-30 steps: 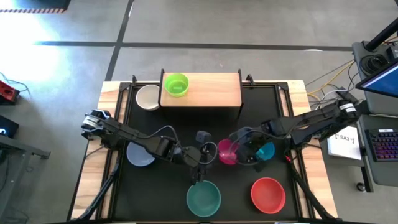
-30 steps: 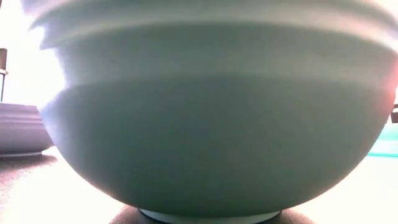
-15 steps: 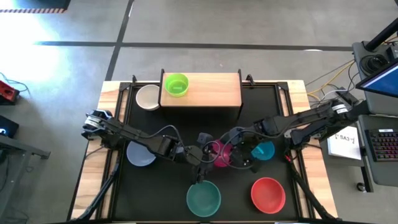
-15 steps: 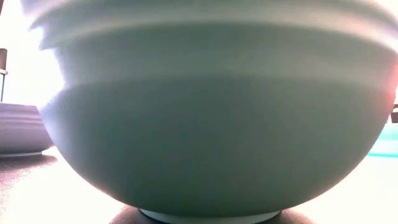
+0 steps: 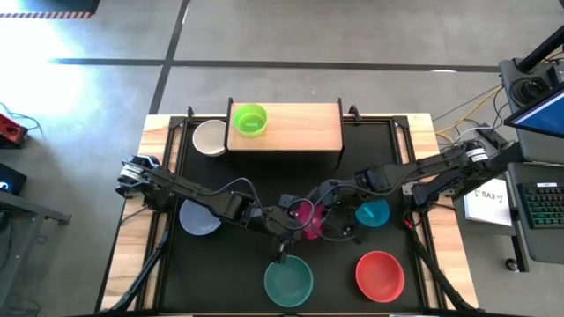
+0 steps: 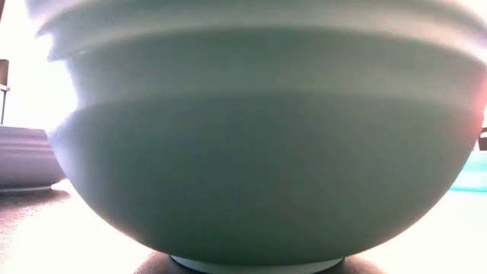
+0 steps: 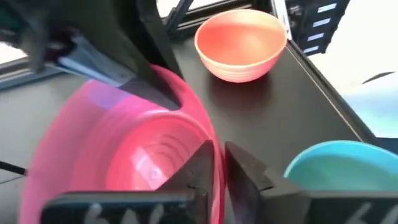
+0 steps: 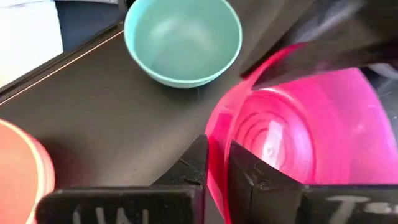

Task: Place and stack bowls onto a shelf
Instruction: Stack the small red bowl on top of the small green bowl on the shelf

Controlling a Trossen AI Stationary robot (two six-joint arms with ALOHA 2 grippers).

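A small magenta bowl (image 5: 305, 217) hangs tilted over the middle of the black table, between my two grippers. My left gripper (image 5: 288, 218) reaches it from the table's left and my right gripper (image 5: 322, 211) from the right; both are shut on its rim. A green bowl (image 5: 249, 120) stands on the wooden shelf (image 5: 300, 129) at the far edge. On the table rest a white bowl (image 5: 210, 137), a lavender bowl (image 5: 197, 218), a small blue bowl (image 5: 374, 212), a large teal bowl (image 5: 289, 280) and a red bowl (image 5: 380, 275). My left gripper pinches the magenta bowl's rim (image 7: 215, 147), one finger (image 7: 198, 169) inside the bowl and one outside. It comes slanting down from the table's left. The bowl is tilted and looks clear of the table. My right gripper pinches the opposite part of the rim (image 8: 215, 133), one finger (image 8: 244, 169) inside the bowl and the other outside. It comes slanting down from the table's right. The bowl leans between the two holds.
The teal bowl (image 6: 251, 152) stands near the table's front edge, just in front of the held bowl. The blue bowl (image 7: 342, 168) lies close under my right arm. The shelf's right part (image 5: 317, 132) is bare wood. Cables and a desk stand beyond the table's right edge.
My right gripper has carried the magenta bowl a short way toward the table's left, up to my left gripper, and the bowl has tipped. The bowl's left rim now sits at my left gripper's fingers, which stayed in place.
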